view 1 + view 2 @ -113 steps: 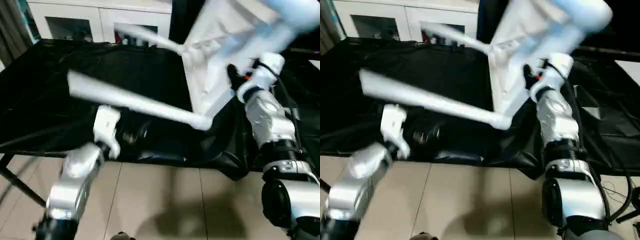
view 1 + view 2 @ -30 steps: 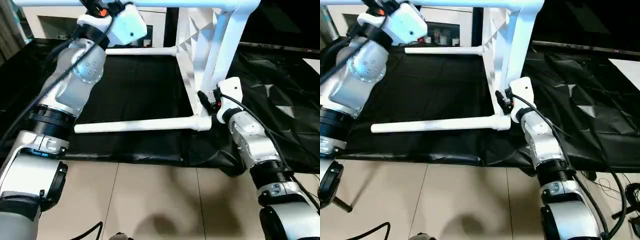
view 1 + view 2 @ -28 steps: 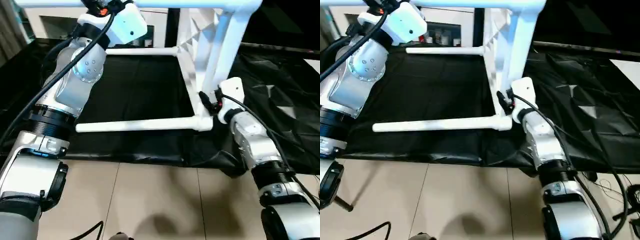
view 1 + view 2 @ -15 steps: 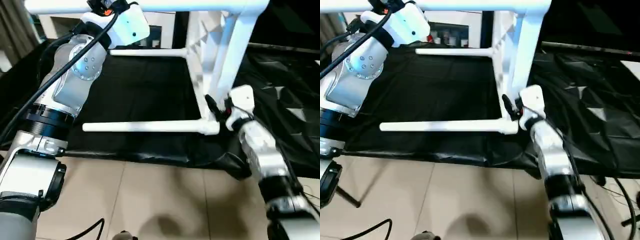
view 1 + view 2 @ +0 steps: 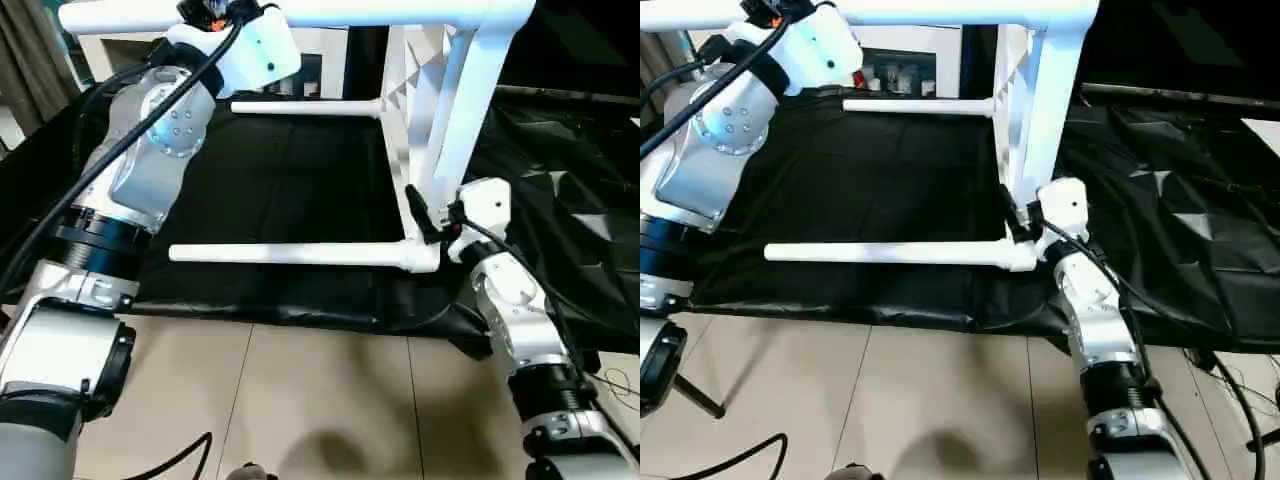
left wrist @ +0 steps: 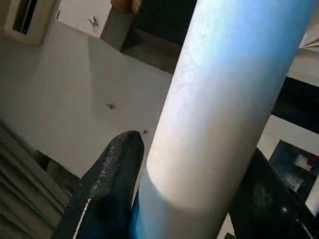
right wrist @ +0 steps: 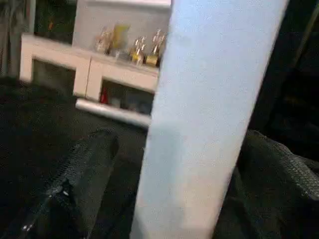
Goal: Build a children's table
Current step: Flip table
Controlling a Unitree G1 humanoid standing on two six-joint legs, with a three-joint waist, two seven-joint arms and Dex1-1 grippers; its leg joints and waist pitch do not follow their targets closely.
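The children's table stands on its side on the black-draped work table. Its white tabletop (image 5: pixel 425 90) is upright with the ribbed underside facing left, and its legs point left. The top leg (image 5: pixel 400 12) runs across the picture's upper edge. My left gripper (image 5: pixel 215 10) is shut on that leg, with the tube (image 6: pixel 219 109) pressed between its black fingers (image 6: pixel 107 179). One lower leg (image 5: pixel 290 255) lies near the front edge and another (image 5: pixel 300 106) further back. My right gripper (image 5: pixel 420 215) straddles the tabletop's near rim (image 7: pixel 204 114) just above the lower leg's socket. It is open, and one finger (image 7: pixel 79 184) stands off the rim.
Black cloth (image 5: pixel 290 180) covers the work table and hangs crumpled over its front edge (image 5: pixel 300 315). A white glass-door cabinet (image 5: pixel 910 70) stands behind the table. Tan floor tiles (image 5: pixel 300 400) lie in front.
The whole view has shifted slightly right and down. My right wrist has edged up against the tabletop's lower corner. The table and my left arm have changed pose.
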